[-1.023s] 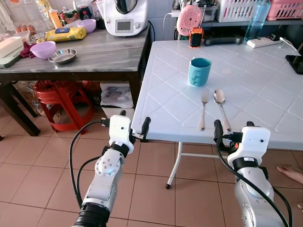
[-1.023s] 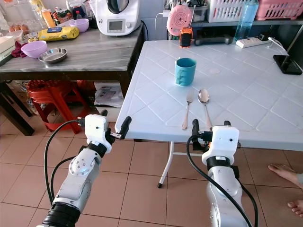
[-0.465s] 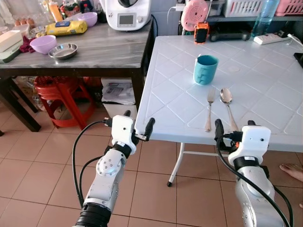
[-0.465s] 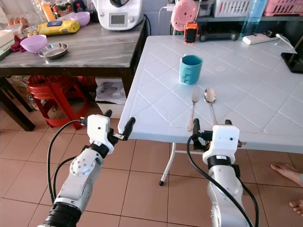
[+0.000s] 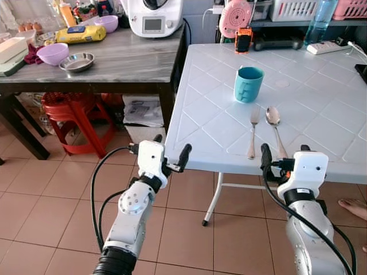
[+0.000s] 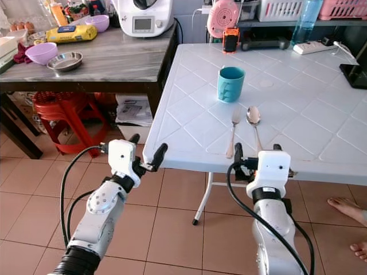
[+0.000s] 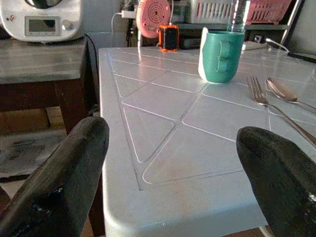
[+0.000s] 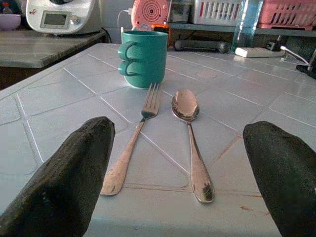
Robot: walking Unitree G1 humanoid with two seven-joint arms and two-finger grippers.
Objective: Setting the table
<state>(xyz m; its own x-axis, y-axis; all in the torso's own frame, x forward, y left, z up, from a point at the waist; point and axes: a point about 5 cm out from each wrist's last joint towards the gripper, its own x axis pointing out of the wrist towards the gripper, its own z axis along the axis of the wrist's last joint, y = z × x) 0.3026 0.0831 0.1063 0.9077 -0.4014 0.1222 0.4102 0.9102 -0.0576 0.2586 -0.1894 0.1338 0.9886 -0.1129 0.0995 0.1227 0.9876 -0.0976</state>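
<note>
On the white plastic table point(image 5: 200, 123) stand a teal mug point(image 5: 248, 84) and, nearer me, a fork point(image 5: 253, 133) and a spoon point(image 5: 275, 129) lying side by side. My left gripper point(image 5: 170, 148) is open and empty at the table's near left corner, level with its edge. My right gripper point(image 5: 284, 154) is open and empty at the near edge, just short of the fork and spoon handles. The right wrist view looks between its fingertips point(image 8: 69, 182) at the fork point(image 8: 136, 138), spoon point(image 8: 190, 133) and mug point(image 8: 144, 58).
A dark wooden table point(image 5: 114, 66) stands to the left with a purple bowl point(image 5: 52, 53), a steel bowl point(image 5: 77, 61) and a white appliance point(image 5: 152, 16). A red stool point(image 5: 71, 112) sits under it. A person's foot point(image 5: 351, 207) is on the floor at right.
The camera has come a little closer to the white table. My left gripper has shifted slightly right along the table's corner. Mug, fork and spoon lie as before.
</note>
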